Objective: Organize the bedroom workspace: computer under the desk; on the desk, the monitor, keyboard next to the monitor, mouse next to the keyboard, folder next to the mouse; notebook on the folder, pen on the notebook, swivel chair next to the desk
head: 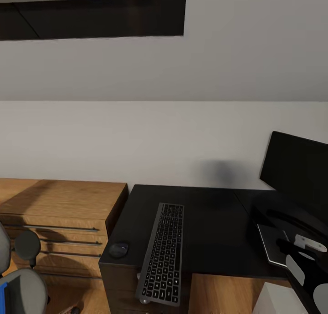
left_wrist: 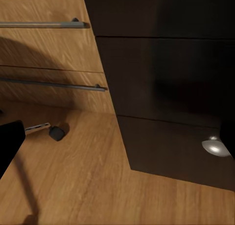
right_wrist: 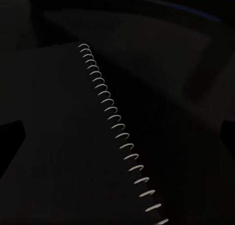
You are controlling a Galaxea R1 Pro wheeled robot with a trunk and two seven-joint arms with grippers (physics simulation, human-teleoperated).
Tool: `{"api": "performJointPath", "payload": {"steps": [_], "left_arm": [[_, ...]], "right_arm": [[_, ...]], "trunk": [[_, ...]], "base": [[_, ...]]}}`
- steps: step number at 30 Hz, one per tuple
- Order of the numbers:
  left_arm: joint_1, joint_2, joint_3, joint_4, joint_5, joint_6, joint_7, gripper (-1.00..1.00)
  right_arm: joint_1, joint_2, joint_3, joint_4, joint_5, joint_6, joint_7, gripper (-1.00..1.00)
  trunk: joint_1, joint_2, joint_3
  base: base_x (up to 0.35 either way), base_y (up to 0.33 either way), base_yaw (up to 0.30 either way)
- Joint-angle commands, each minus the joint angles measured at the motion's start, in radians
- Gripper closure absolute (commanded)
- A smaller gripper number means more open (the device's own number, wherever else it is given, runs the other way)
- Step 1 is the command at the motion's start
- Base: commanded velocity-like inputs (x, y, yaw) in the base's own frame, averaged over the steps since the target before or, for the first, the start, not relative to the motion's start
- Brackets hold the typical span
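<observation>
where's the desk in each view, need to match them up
Head view: the desk fills the lower middle, with the keyboard on it.
Left wrist view: its black drawer unit with a silver knob.
Right wrist view: too dark to pick out the desk for sure; the spiral notebook is close up.
Shared landmark: the wooden drawer cabinet beside the desk.

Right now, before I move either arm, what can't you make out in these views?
- Folder: head view, a blue sliver cut by the frame edge beside the swivel chair.
- Monitor: head view, cropped at the right edge.
- Notebook: right wrist view, too dark; just the spiral reads.
- Both end effectors: open or shut state not readable.
</observation>
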Motion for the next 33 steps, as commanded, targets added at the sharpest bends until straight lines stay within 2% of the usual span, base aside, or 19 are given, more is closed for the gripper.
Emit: {"api": "performJointPath", "payload": {"steps": [1, 20, 33], "left_arm": [[-0.001, 0.000, -0.009, 0.000, 0.004, -0.001, 0.006, -1.00], [-0.001, 0.004, -0.006, 0.002, 0.005, 0.001, 0.005, -1.00], [-0.001, 0.006, -0.005, 0.005, 0.005, 0.002, 0.005, -1.00]], "right_arm": [[0.000, 0.000, 0.001, -0.001, -0.010, 0.000, -0.002, -1.00], [0.000, 0.000, 0.001, 0.001, -0.010, -0.001, -0.002, -1.00], [0.000, 0.000, 0.001, 0.004, -0.009, -0.001, 0.000, -1.00]], "trunk": [[0.000, -0.001, -0.003], [0.000, -0.001, -0.031], [0.000, -0.001, -0.032]], "base": [[0.000, 0.000, 0.000], [0.000, 0.000, 0.000], [0.105, 0.000, 0.000]]}}
